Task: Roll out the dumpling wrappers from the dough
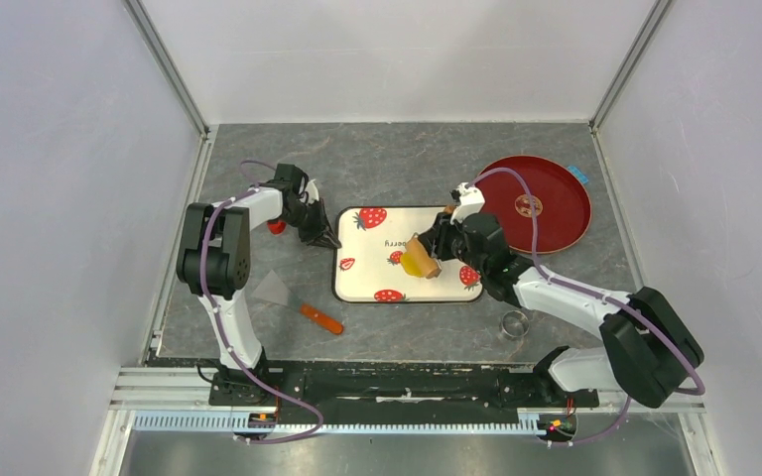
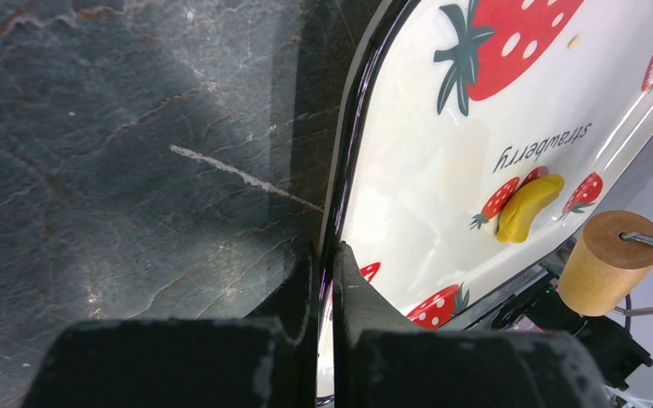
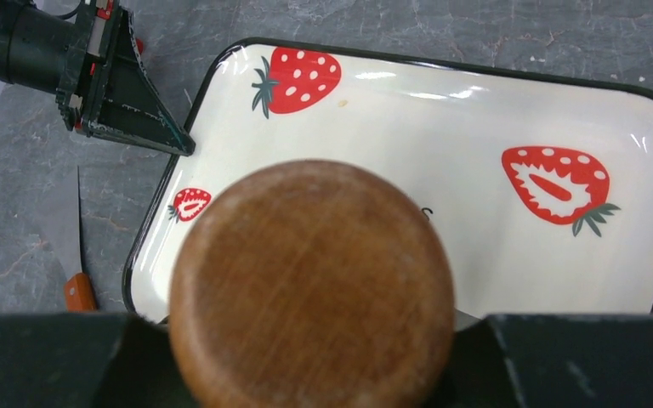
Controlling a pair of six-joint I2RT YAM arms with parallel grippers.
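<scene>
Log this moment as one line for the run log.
left fingers: clamped on tray rim | right fingers: holding wooden roller | dough: yellow lump on tray | roller-dough contact: unclear

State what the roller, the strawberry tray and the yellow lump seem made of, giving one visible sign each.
The roller: probably wood, matte brown with grain lines. The tray: glossy, maybe enamel or melamine, judging by sharp highlights. The dough: soft, clay-like, matte yellow, bent smoothly.
</scene>
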